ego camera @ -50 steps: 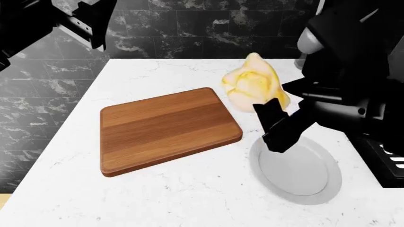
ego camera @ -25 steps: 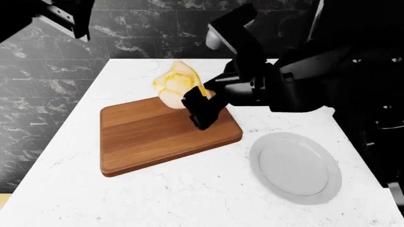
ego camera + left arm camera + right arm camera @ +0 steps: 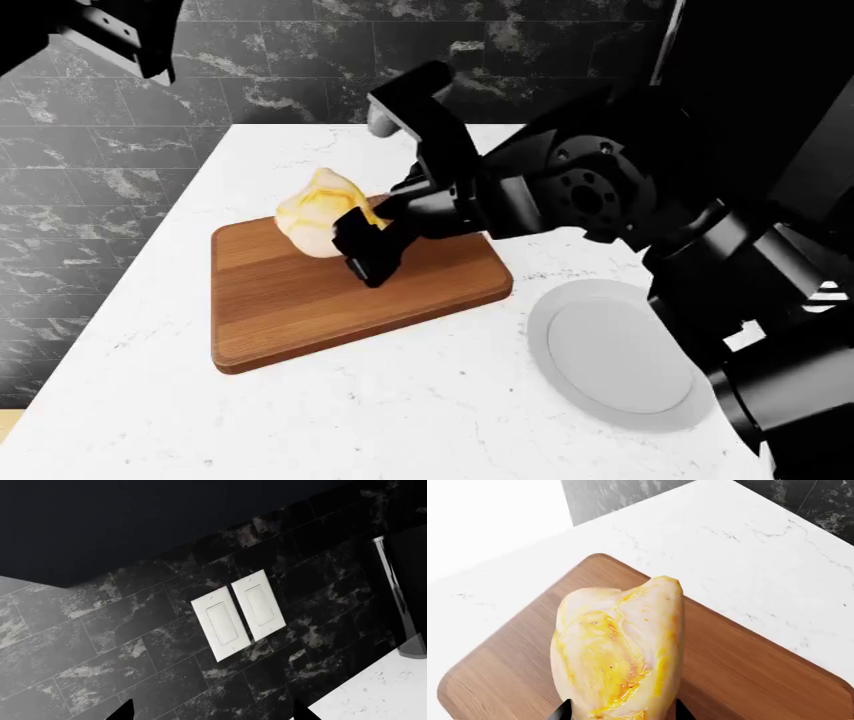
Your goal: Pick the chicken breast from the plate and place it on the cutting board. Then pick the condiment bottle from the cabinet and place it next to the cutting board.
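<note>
My right gripper [image 3: 350,232] is shut on the chicken breast [image 3: 312,213], a pale cream lump with a glossy yellow patch. It holds the meat over the far left part of the reddish-brown cutting board [image 3: 307,300]. Seen from the right wrist, the chicken breast [image 3: 620,650] fills the space between the black fingertips [image 3: 564,711], with the cutting board [image 3: 747,675] beneath. The light grey plate [image 3: 625,352] lies bare to the right of the board. My left gripper [image 3: 210,714] is raised off the counter, open, facing the dark tiled wall. The condiment bottle is out of view.
The white marble counter [image 3: 400,420] ends at a dark tiled backsplash [image 3: 294,70]. Two white wall switch plates [image 3: 238,613] are on that wall. A metal post [image 3: 397,595] rises from the counter's back edge.
My right arm has carried the chicken breast leftward from above the plate's far side to over the cutting board, and lower. The plate stays empty. The left arm has shifted slightly up and left.
</note>
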{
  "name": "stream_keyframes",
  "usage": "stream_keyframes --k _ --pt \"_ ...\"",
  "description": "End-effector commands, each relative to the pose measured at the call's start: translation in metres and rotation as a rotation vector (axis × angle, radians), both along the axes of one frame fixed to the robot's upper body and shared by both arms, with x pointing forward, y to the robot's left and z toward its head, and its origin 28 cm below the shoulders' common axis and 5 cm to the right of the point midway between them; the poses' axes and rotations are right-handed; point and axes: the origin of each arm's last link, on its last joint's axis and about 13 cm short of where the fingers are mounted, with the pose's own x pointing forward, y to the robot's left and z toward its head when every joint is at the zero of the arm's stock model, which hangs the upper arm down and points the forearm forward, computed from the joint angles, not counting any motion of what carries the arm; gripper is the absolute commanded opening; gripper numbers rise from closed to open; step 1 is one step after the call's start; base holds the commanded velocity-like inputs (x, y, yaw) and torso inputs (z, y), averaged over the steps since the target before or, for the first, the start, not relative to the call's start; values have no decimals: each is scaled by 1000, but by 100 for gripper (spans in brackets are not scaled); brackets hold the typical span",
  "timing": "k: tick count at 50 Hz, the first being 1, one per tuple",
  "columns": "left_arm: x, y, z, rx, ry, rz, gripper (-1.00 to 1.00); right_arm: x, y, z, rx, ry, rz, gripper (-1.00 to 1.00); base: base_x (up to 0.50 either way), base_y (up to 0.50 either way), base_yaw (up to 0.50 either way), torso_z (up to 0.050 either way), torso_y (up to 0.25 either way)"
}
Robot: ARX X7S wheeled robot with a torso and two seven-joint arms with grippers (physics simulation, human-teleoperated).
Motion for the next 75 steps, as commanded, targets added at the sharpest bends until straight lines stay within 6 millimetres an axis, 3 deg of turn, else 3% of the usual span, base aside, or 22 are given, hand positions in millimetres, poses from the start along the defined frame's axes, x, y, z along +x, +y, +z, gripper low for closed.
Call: stream_keyframes --k 1,26,27,42,48,57,67,75 --pt "-1 1 0 0 2 6 100 10 10 -12 -14 26 16 -100 0 0 0 0 0" --pt "-1 0 -1 -2 8 -2 100 15 7 -19 -48 46 -42 -100 0 0 0 0 0" --pt "-1 0 -1 -2 8 -3 100 15 7 -19 -48 45 -44 100 0 0 0 0 0" --pt "-1 -2 -2 -8 1 -10 100 13 0 -4 -35 -2 -79 100 0 0 0 0 0" --pt "-3 -2 0 -8 0 -10 100 5 -10 25 32 -90 -113 100 0 0 0 0 0" --pt "-4 -3 -1 -10 2 -7 100 -35 -32 72 149 -259 -174 100 0 0 0 0 1" --pt "-9 -4 -8 -40 17 12 100 -92 -69 88 227 -413 -378 100 0 0 0 0 0" --pt "-11 -7 -16 -50 33 11 100 -109 -89 93 316 -504 -562 100 0 0 0 0 0"
